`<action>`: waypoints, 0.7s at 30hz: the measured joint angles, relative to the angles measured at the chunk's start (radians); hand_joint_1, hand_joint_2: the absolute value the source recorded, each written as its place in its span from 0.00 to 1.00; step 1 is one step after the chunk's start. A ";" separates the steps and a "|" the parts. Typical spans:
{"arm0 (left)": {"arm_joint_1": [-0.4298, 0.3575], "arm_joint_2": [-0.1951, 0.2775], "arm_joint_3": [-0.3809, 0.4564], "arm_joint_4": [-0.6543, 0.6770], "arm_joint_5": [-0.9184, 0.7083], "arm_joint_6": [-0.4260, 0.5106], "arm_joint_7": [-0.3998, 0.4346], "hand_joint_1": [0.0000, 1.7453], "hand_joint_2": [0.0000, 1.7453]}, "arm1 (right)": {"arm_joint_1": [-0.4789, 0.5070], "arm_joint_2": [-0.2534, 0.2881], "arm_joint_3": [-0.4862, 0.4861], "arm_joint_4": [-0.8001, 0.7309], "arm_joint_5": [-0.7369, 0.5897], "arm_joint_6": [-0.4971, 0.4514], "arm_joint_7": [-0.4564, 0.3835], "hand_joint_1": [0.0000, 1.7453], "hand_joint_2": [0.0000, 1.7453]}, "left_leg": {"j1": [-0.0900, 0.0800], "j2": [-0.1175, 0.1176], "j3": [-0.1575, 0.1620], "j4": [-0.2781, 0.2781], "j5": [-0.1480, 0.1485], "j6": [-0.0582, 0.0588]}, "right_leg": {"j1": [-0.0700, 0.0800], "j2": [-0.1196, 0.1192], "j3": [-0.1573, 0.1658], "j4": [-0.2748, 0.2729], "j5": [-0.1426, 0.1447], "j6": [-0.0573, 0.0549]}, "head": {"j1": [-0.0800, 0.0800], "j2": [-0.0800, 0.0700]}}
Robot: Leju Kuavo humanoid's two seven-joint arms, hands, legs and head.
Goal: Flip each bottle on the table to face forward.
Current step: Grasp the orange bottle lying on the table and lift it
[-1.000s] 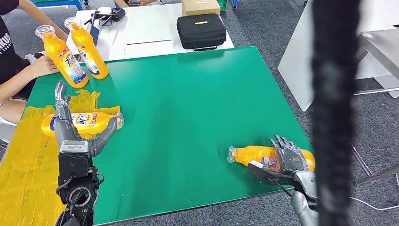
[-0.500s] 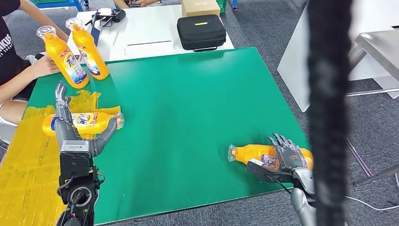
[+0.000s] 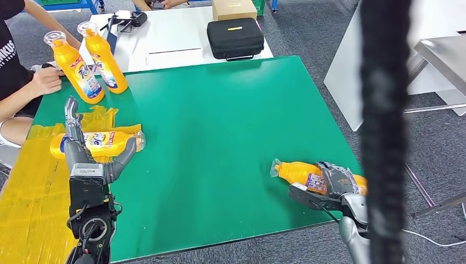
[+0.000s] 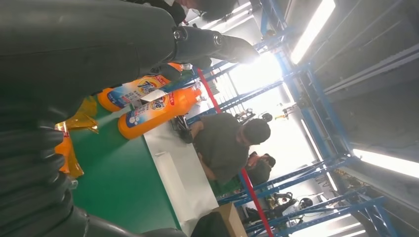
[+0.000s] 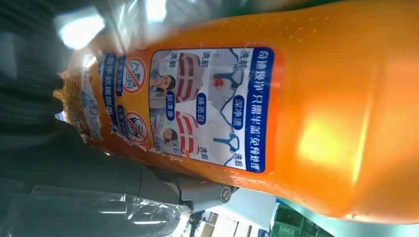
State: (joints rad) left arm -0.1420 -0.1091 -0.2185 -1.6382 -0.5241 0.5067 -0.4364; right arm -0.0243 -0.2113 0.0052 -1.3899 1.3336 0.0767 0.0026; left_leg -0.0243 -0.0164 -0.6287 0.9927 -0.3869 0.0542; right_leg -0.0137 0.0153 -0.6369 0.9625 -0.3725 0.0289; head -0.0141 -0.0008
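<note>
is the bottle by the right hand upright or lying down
Lying down. The bottle rests on its side on the green table, cap pointing left, with the right hand gripping its body.

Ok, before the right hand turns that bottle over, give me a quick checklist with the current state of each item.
1. Right hand wrapped around the lying bottle: ok.
2. Which side of that bottle faces the wrist camera: the back label with usage pictures, so it is not yet turned: not ok.
3. Bottle clear of the near table edge: cannot tell, it lies close to the corner.
4. Left hand raised clear of the left bottle over the yellow film: ok.
5. Person's hand at the upright bottles, away from both robot hands: ok.
</note>
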 joint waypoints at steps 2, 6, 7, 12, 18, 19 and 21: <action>0.000 0.000 0.000 0.001 0.001 -0.001 0.000 0.00 1.00 | -0.001 -0.003 0.000 0.002 0.001 0.008 0.004 0.99 1.00 | 0.000 0.000 0.000 0.000 0.000 0.000 | 0.000 0.000 0.000 0.000 0.000 0.000 | 0.000 0.000; -0.001 0.000 0.000 0.003 0.002 -0.003 0.001 0.00 1.00 | -0.006 -0.006 0.001 0.005 0.002 0.018 0.009 1.00 1.00 | 0.000 0.000 0.001 0.000 0.000 0.000 | 0.000 0.000 0.000 0.000 0.000 0.000 | 0.000 0.000; -0.001 0.000 0.000 0.003 0.002 -0.003 0.001 0.00 1.00 | -0.006 -0.006 0.001 0.006 0.003 0.019 0.010 1.00 1.00 | 0.000 0.000 0.001 0.000 0.000 0.000 | 0.000 0.000 0.000 0.000 0.000 0.000 | 0.000 0.000; -0.002 0.000 0.000 0.005 0.004 -0.003 0.001 0.00 1.00 | -0.008 -0.007 0.001 0.008 0.005 0.019 0.012 1.00 1.00 | 0.000 0.000 0.001 0.000 0.000 0.000 | 0.000 0.000 0.001 0.000 0.000 0.000 | 0.000 0.000; -0.007 0.000 0.001 0.026 0.026 -0.014 -0.007 0.00 1.00 | -0.020 -0.003 0.013 0.023 0.037 0.016 0.042 1.00 1.00 | 0.000 0.000 0.005 0.000 -0.001 0.000 | 0.000 0.000 0.005 -0.001 -0.002 -0.001 | 0.000 0.000; -0.007 0.000 0.001 0.028 0.027 -0.014 -0.008 0.00 1.00 | -0.021 -0.001 0.014 0.024 0.039 0.015 0.043 1.00 1.00 | 0.000 0.000 0.005 0.000 -0.001 0.000 | 0.000 0.000 0.005 -0.001 -0.002 -0.001 | 0.000 0.000; -0.007 0.000 0.001 0.032 0.029 -0.014 -0.010 0.00 1.00 | -0.022 0.001 0.014 0.025 0.042 0.013 0.045 1.00 1.00 | 0.000 0.000 0.005 0.000 -0.001 0.000 | 0.000 0.000 0.005 -0.001 -0.002 -0.001 | 0.000 0.000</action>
State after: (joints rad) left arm -0.1495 -0.1091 -0.2174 -1.6064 -0.4952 0.4923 -0.4468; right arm -0.0467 -0.2105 0.0191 -1.3645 1.3756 0.0899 0.0478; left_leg -0.0244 -0.0166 -0.6233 0.9926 -0.3876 0.0547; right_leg -0.0138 0.0153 -0.6315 0.9618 -0.3747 0.0279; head -0.0141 -0.0008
